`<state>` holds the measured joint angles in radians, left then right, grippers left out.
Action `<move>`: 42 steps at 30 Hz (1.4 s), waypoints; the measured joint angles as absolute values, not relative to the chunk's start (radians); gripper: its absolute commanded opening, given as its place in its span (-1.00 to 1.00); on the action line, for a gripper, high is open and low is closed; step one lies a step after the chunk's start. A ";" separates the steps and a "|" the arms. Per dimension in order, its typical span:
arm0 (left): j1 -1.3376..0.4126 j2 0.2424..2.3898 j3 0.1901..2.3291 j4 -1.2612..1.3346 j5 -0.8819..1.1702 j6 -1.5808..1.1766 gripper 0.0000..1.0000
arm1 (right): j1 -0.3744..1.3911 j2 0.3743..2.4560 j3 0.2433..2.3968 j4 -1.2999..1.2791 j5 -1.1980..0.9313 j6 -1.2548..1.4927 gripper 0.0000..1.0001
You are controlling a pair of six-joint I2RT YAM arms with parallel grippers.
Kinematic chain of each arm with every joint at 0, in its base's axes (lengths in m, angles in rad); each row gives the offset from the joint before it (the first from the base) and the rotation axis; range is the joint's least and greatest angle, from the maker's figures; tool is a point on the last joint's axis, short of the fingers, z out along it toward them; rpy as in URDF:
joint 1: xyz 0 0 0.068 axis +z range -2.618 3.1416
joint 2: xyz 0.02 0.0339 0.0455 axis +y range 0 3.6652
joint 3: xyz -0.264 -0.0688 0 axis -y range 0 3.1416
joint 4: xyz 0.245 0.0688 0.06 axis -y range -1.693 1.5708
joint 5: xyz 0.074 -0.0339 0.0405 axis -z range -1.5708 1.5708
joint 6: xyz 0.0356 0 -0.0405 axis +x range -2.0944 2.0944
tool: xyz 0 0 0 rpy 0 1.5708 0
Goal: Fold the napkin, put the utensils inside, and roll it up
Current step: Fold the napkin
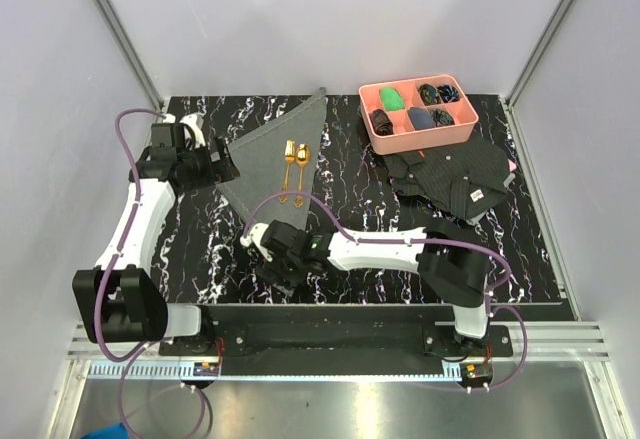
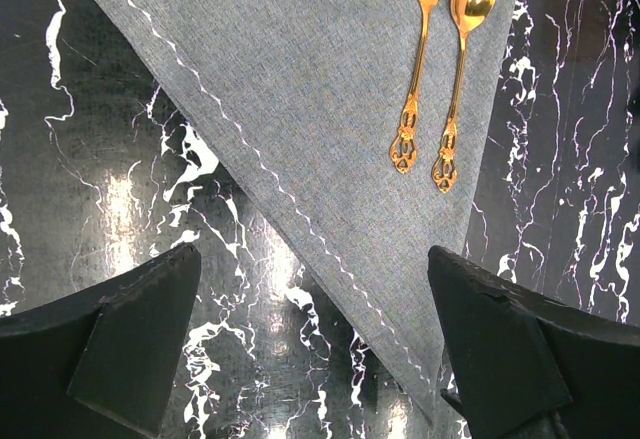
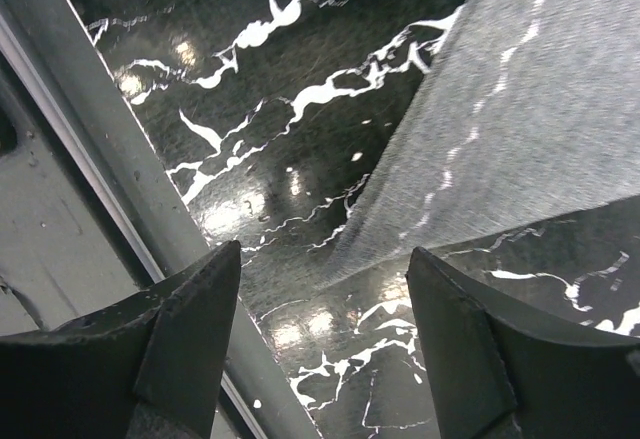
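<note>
1. The napkin is lying on the left half of the table, folded into a grey triangle. Its long axis is running from a narrow tip at the far edge back to another narrow corner closer to the arms, so the tip is pointing away from them.
2. The fork and the spoon are resting on the napkin, side by side and parallel, close to its right edge.
3. Their long axes are running far to near, with the heads pointing toward the far edge and the ornate handle ends pointing toward the napkin's near corner. The fork is lying just to the left of the spoon.
4. The left gripper is sitting at the napkin's left corner. Its fingers are spread wide and pinching nothing. In the left wrist view the pale stitched edge is slanting across the gap between them toward the near corner.
5. The right gripper is sitting low by the near edge of the table, just short of the napkin's near corner. Its fingers are also spread wide and gripping nothing. In the right wrist view a corner of the napkin is showing beyond the gap.
6. A pink tray of small dark and green items is standing at the far right. A black cloth is lying just in front of it. Both are well apart from the napkin.
</note>
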<state>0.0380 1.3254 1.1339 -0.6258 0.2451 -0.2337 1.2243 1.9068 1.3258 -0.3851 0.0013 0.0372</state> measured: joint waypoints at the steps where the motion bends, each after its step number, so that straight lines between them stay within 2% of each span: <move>1: 0.038 1.328 1.134 -0.626 0.247 -0.234 0.97 | 1.225 1.911 1.326 -0.385 -0.002 0.035 0.47; 9: 0.038 1.343 1.134 -0.625 0.263 -0.235 0.97 | 1.229 1.948 1.325 -0.387 -0.012 0.006 0.34; 14: 0.038 1.345 1.134 -0.625 0.268 -0.235 0.97 | 1.229 1.978 1.326 -0.386 -0.002 -0.007 0.10; 23: 0.038 1.345 1.134 -0.625 0.278 -0.236 0.98 | 1.230 1.980 1.324 -0.382 0.041 -0.007 -0.17; 26: 0.038 1.345 1.134 -0.625 0.279 -0.235 0.97 | 1.230 1.981 1.324 -0.381 0.046 -0.009 -0.29; 30: 0.038 1.345 1.134 -0.625 0.281 -0.235 0.97 | 1.230 1.982 1.324 -0.379 0.042 -0.018 -0.62; 36: 0.038 1.345 1.134 -0.625 0.281 -0.235 0.97 | 1.230 1.982 1.326 -0.379 -0.006 -0.028 -0.97; 42: 0.038 1.345 1.134 -0.625 0.276 -0.234 0.97 | 1.250 1.982 1.338 -0.412 -0.129 -0.021 -1.00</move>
<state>0.0380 1.3449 1.1339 -0.6254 0.2756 -0.2344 1.2499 1.9816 1.3384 -0.4118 -0.1291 -0.0212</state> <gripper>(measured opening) 0.987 0.027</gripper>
